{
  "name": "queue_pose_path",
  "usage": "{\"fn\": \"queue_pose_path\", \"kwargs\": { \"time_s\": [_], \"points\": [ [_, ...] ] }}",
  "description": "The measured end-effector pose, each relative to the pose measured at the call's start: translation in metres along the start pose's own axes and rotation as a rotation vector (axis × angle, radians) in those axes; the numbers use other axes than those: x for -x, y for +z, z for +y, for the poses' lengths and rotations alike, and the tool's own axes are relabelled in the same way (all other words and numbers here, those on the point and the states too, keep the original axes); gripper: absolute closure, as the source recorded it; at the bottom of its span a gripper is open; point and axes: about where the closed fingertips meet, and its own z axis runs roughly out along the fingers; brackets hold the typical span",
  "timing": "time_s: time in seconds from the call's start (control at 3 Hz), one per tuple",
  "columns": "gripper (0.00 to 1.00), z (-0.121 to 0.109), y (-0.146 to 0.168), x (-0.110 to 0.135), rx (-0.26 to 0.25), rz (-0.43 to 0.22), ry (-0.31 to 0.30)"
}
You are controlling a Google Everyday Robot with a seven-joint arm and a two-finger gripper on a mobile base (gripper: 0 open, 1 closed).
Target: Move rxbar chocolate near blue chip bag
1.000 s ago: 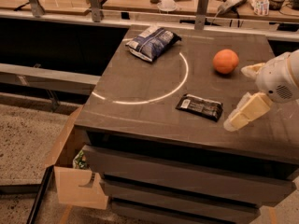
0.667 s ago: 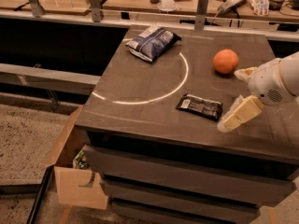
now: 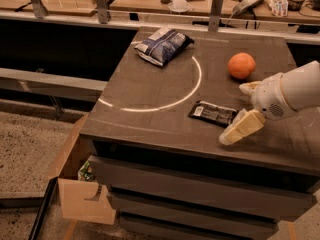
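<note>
— What's on the table (image 3: 145, 129)?
— Dark top, with a white arc (image 3: 192, 86) curving across it. Blue chip bag (image 3: 162, 45) at the far edge, orange (image 3: 241, 65) to the right, rxbar chocolate (image 3: 212, 113) flat near the front. My gripper (image 3: 245, 108) hangs just right of the bar, fingers spread.

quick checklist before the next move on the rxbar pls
1. rxbar chocolate lies flat on the table: ok
2. end effector open, beside the bar: ok
3. bar grasped: not ok
4. blue chip bag in view, at the far corner: ok
5. orange off the line from bar to bag: ok
6. end effector's height over the table: cannot tell
</note>
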Motion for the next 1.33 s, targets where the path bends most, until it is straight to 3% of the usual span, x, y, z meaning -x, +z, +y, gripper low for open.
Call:
{"fn": "queue_pose_path", "kwargs": {
  "time_s": [0.67,1.0,1.33],
  "points": [
    [0.43,-0.0009,0.0092,0.005,0.011,0.045,0.028],
    [0.74,-0.0027,0.0093,0.0091,0.017,0.056,0.033],
    [0.97,-0.0017,0.0096,0.01,0.018,0.056,0.031]
  ]
}}
